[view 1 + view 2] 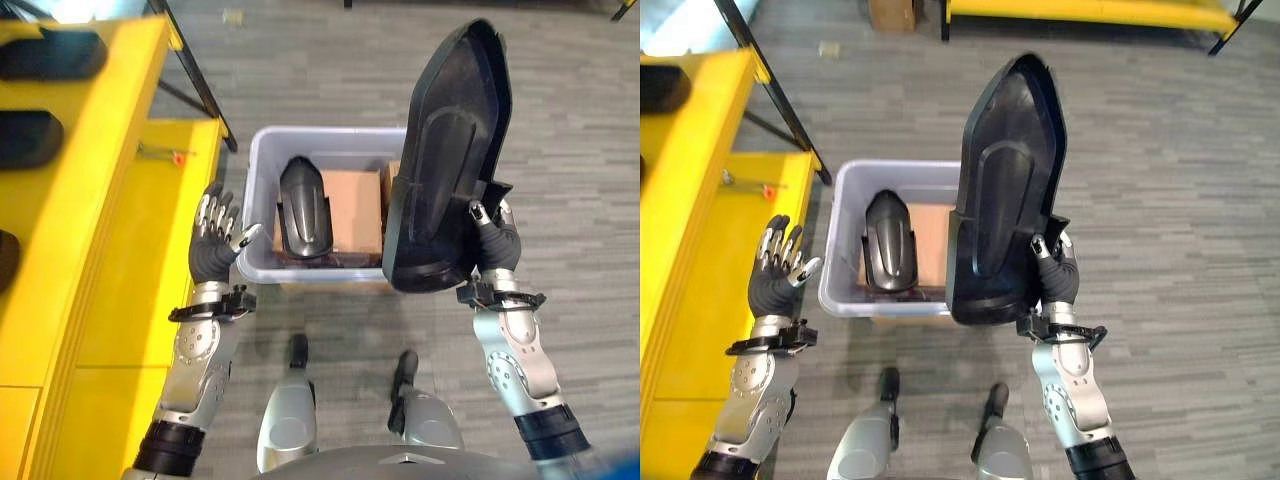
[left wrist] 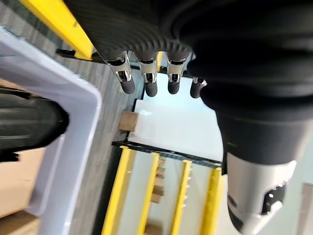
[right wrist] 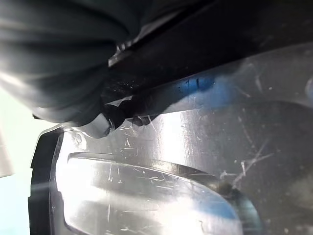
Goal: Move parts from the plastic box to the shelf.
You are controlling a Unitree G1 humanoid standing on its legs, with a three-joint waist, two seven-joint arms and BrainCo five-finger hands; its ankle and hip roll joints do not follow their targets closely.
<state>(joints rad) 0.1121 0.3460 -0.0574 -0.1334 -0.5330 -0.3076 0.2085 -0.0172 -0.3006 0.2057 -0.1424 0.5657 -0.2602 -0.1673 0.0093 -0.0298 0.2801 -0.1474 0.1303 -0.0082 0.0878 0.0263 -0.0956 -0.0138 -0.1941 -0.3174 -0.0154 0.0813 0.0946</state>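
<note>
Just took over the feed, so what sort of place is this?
Likely a workshop or parts store: yellow shelf holding dark parts, a grey plastic box on a carpeted floor, and a large black moulded part gripped in the right hand.

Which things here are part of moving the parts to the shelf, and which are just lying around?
Part of the job:
- large black part, held up by the right robot hand
- smaller black part in the plastic box
- yellow shelf
- left robot hand, open, beside the box

Just lying about:
- cardboard box on the floor
- far yellow rack
</note>
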